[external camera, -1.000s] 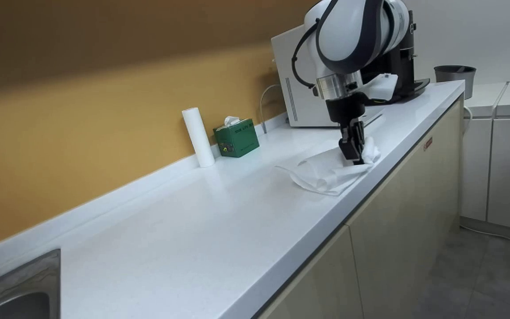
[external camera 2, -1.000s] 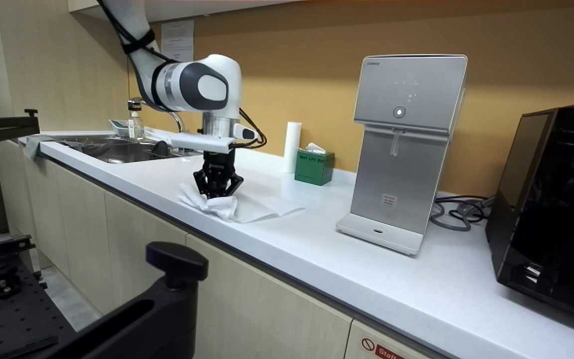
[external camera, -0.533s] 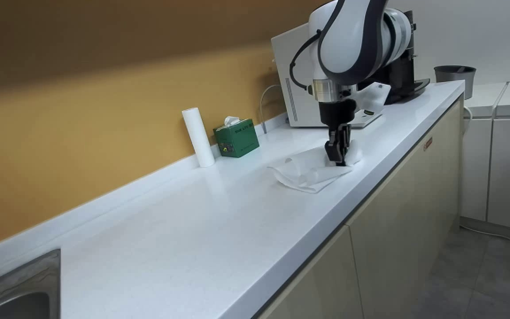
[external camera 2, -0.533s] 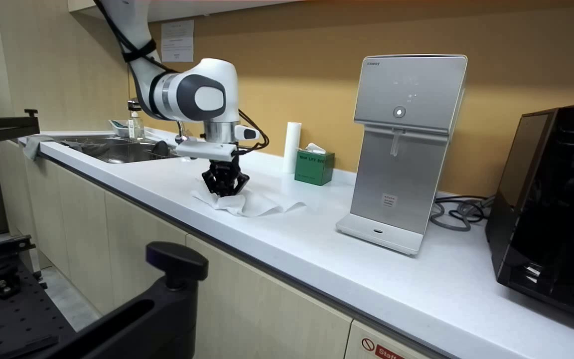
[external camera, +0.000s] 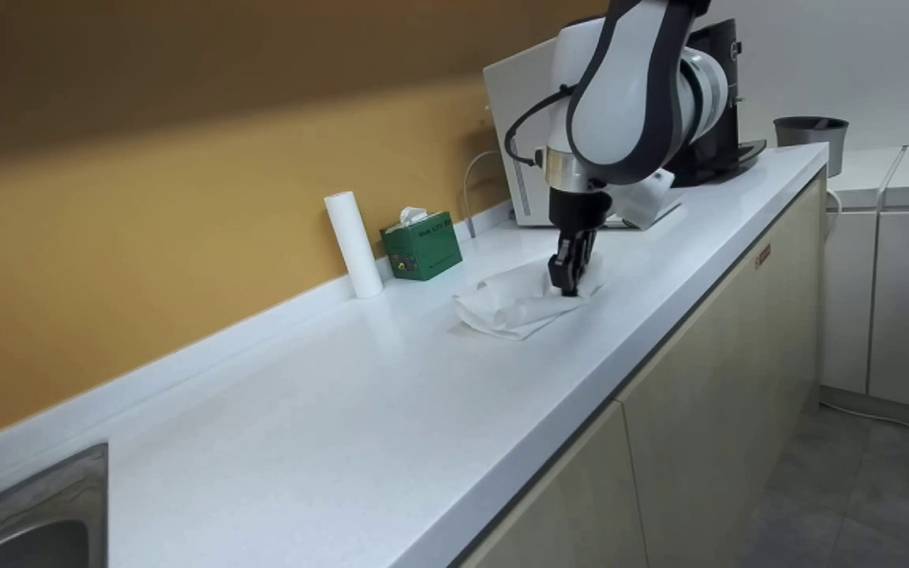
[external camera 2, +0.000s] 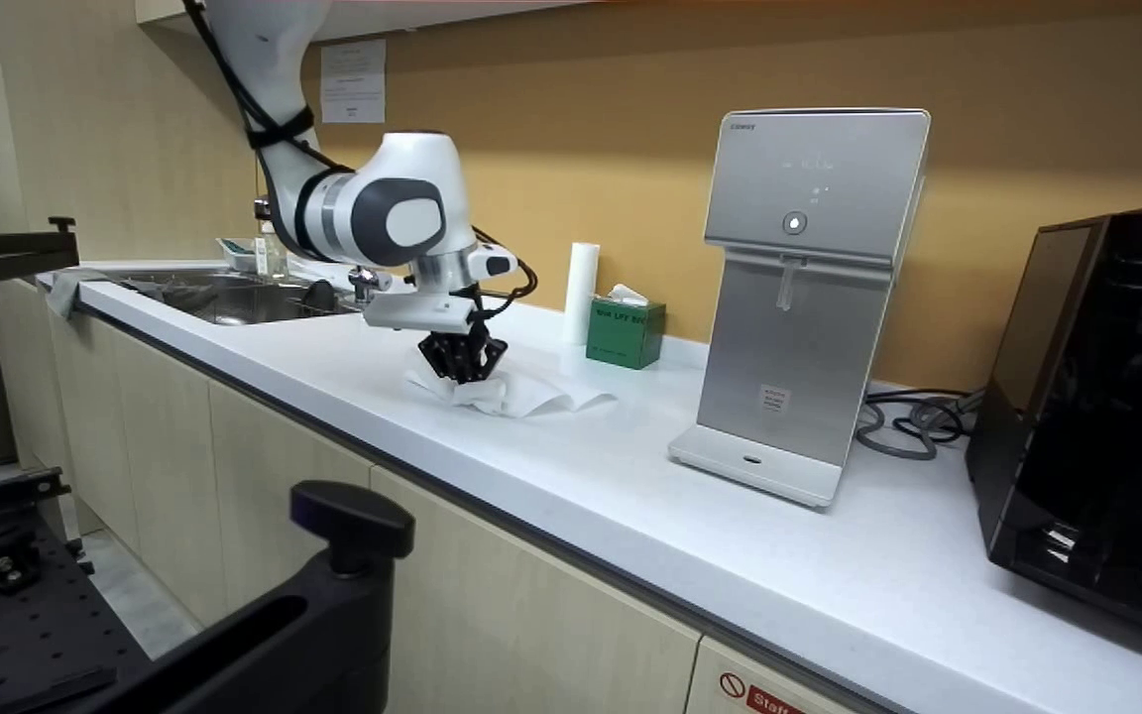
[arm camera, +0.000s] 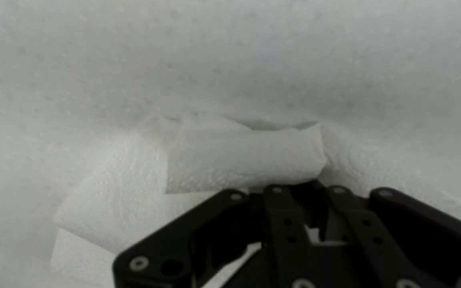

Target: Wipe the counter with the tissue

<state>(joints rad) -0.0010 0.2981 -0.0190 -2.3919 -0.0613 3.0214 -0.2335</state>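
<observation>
The tissue (external camera: 519, 304) lies crumpled and flattish on the tabletop (external camera: 328, 426), partly hidden under the hand (arm camera: 307, 191). Over the last second it has slid along with the hand: in an exterior view it went toward nine o'clock, from beside the tabletop's front edge to further in, so a strip of surface now shows at four o'clock. The folds kept much the same shape; I take this as a wiping stroke under way, heading for the back wall (external camera: 186, 237).

The hand's fingers are drawn together, pinching a bit of the tissue as far as the wrist view shows; the bite itself is mostly hidden. A rolled fold sits at the tips, from ten to twelve o'clock. In an exterior view the arm's wrist (external camera 2: 445, 270) has tipped, its lower end toward five o'clock; leaning further could lift paper off the surface.

Further out, in an exterior view, the green box (external camera: 423, 251) stands at ten o'clock from the tissue, the white roll (external camera: 354, 246) beyond it; neither has moved. The sink (external camera: 60, 485) lies well apart toward eight o'clock, and the stretch between probably calls for later strokes.
</observation>
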